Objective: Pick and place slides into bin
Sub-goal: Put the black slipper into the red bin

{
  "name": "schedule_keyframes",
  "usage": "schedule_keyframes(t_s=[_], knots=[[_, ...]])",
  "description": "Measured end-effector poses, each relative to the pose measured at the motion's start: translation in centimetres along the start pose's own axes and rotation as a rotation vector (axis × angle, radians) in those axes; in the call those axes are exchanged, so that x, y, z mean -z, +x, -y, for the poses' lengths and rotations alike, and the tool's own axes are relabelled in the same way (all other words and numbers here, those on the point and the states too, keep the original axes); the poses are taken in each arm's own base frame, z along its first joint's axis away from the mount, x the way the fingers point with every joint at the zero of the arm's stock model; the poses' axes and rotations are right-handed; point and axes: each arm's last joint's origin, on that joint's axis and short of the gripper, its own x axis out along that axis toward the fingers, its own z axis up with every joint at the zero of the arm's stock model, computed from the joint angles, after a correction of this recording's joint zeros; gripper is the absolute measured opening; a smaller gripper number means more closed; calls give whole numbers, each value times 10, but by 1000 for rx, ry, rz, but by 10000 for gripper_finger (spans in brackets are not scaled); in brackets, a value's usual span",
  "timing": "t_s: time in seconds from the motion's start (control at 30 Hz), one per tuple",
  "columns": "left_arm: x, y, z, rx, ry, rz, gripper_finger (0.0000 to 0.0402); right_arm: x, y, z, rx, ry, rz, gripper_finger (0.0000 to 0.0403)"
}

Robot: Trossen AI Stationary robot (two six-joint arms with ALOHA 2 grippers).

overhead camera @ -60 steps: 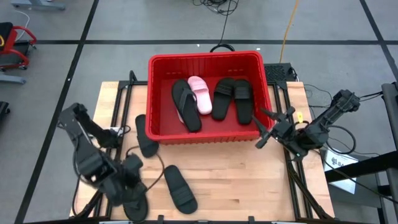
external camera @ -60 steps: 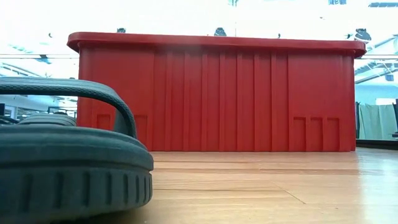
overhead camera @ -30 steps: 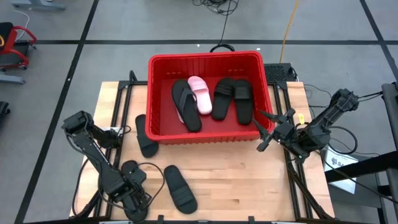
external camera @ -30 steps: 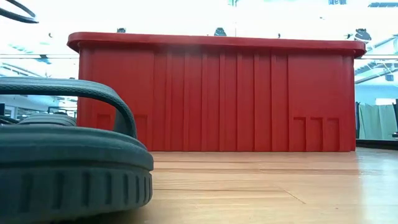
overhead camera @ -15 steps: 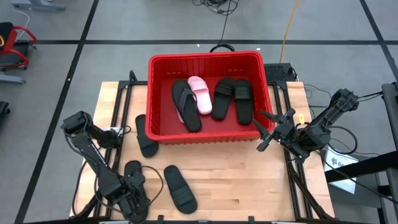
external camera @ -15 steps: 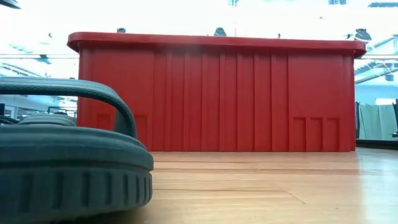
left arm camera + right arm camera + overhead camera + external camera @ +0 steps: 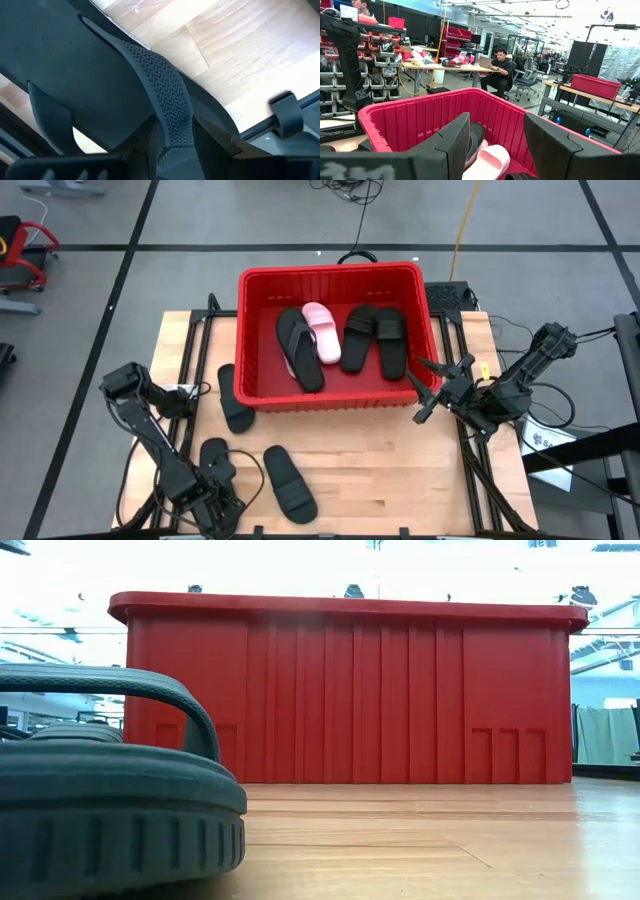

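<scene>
The red bin point(image 7: 330, 272) stands at the table's far middle and holds a black flip-flop point(image 7: 298, 348), a pink slide point(image 7: 322, 332) and two black slides point(image 7: 375, 338). On the table lie a black sandal point(image 7: 235, 400) beside the bin's left wall and a black slide point(image 7: 290, 483) near the front. My left gripper point(image 7: 213, 492) is at the near left, down over a black flip-flop point(image 7: 75, 75) and part open. My right gripper point(image 7: 420, 388) is open and empty beside the bin's near right corner. My left gripper has the flip-flop's ribbed thong strap point(image 7: 170, 115) between its two fingers point(image 7: 210, 142) but does not pinch it yet. The fingers come from above, pointing down, and stand across the strap. Whether the sole rests on the table or is lifted, I cannot tell.
The bin's tall near wall point(image 7: 340, 690) fills the low view, and a black sandal point(image 7: 100, 800) lies close in front of that camera. Bare wood point(image 7: 380, 470) lies between the bin and the table's near edge. People sit in the room behind point(image 7: 501, 67).
My left arm has sunk down over the flip-flop at the near left and has moved very little in the last half second. The right arm and the sandals have kept still.
</scene>
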Motion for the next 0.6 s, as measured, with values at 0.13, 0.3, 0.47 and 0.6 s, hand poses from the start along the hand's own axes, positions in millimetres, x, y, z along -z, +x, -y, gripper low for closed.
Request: schedule_keyframes(t_s=[0.13, 0.3, 0.47, 0.6], knots=[[1, 1, 2, 16, -15, -7, 108, 0, 0, 0, 0, 0, 0, 176], [2, 1, 6, 65, -15, 6, 108, 0, 0, 0, 0, 7, 0, 176], [2, 11, 8, 45, -13, 34, 108, 0, 0, 0, 0, 8, 0, 176], [5, 18, 14, 71, 16, 16, 108, 0, 0, 0, 0, 16, 1, 176]])
